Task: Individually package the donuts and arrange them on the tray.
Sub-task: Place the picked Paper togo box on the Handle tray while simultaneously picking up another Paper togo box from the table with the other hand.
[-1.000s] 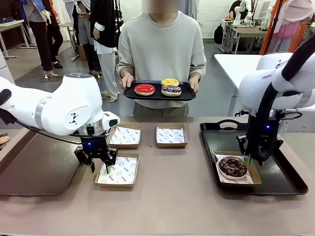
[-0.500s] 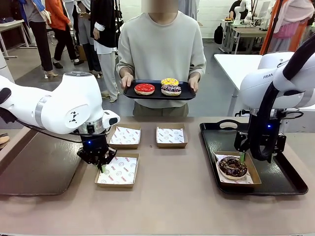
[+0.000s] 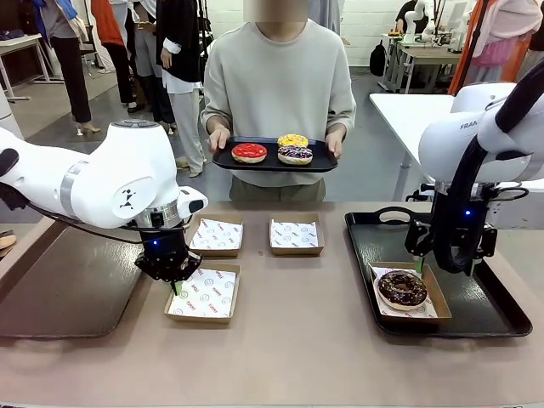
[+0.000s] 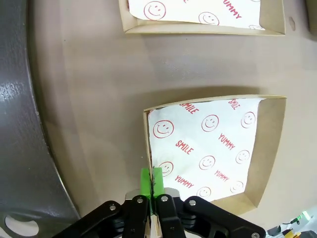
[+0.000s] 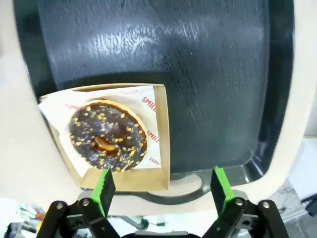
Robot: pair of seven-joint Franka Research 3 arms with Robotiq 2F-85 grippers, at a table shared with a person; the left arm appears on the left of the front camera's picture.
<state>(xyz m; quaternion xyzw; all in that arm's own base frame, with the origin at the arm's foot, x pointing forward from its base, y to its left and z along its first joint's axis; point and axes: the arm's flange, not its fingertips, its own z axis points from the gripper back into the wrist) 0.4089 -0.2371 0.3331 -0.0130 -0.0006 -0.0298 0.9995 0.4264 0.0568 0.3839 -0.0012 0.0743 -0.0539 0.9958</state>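
Left end effector pinched tight on side wall of empty box. Liner print, red: "SMILE", "YUMMY", smileys. Right end effector wide, above chocolate donut, boxed on black tray. Red donut, yellow donut, purple donut on person's tray. Right arm lettering: "FRAN".

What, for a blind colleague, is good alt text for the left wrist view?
The left gripper is shut on one wall of an empty cardboard box lined with smiley-print paper, on a brown table. A second box lies beyond.
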